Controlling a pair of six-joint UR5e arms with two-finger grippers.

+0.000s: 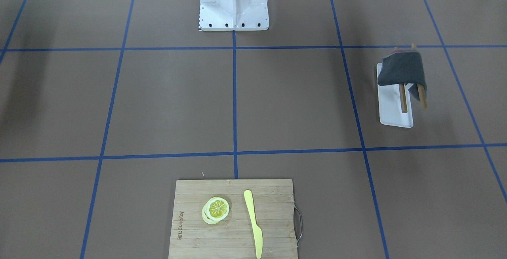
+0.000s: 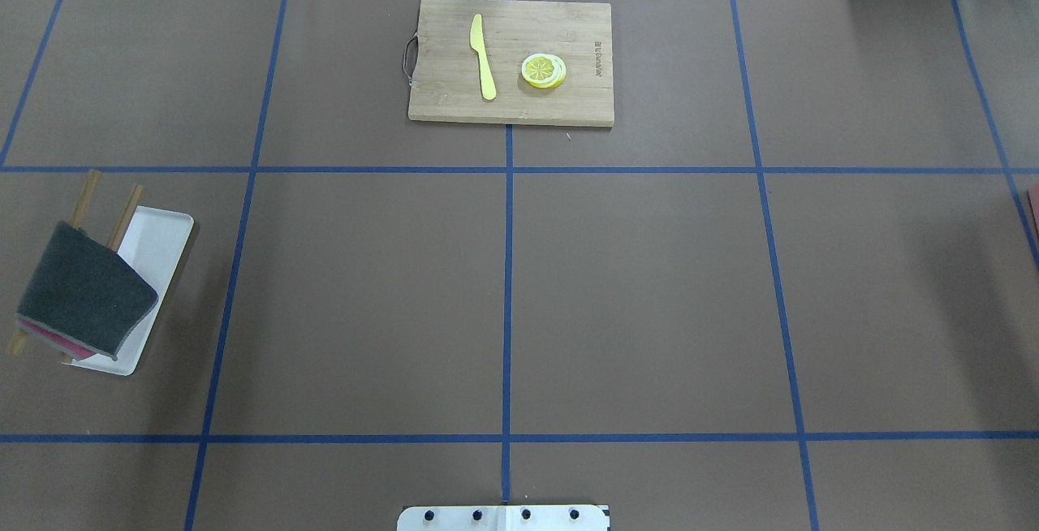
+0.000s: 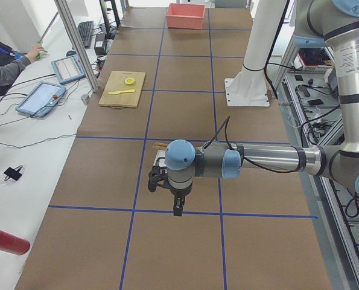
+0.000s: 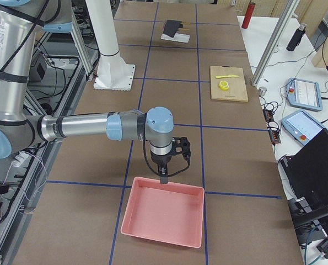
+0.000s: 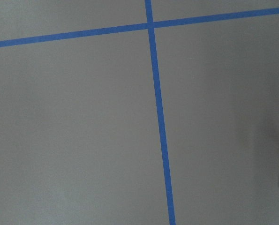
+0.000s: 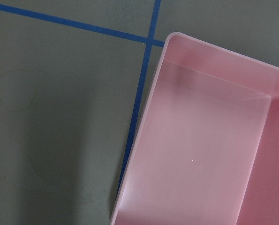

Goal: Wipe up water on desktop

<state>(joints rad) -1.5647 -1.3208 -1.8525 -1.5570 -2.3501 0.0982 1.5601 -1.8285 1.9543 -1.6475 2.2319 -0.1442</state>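
The desktop (image 2: 633,295) is a matte brown surface crossed by blue tape lines. I see no clear water on it; the right wrist view shows only faint curved outlines (image 6: 17,89) on the brown surface. A dark grey cloth (image 2: 85,287) (image 1: 401,69) hangs over a small wooden rack on a white tray (image 2: 158,239). My left gripper (image 3: 177,209) shows only in the exterior left view, pointing down above the desktop close to that tray. My right gripper (image 4: 164,178) shows only in the exterior right view, over the far rim of a pink bin (image 4: 164,216). I cannot tell whether either is open or shut.
A bamboo cutting board (image 2: 442,101) with a yellow knife (image 2: 482,56) and lemon slices (image 2: 543,71) lies at the far middle edge. The robot base (image 1: 233,3) stands at the near middle. A person's sleeve (image 3: 4,66), tablets and a red bottle (image 3: 7,241) are beside the table.
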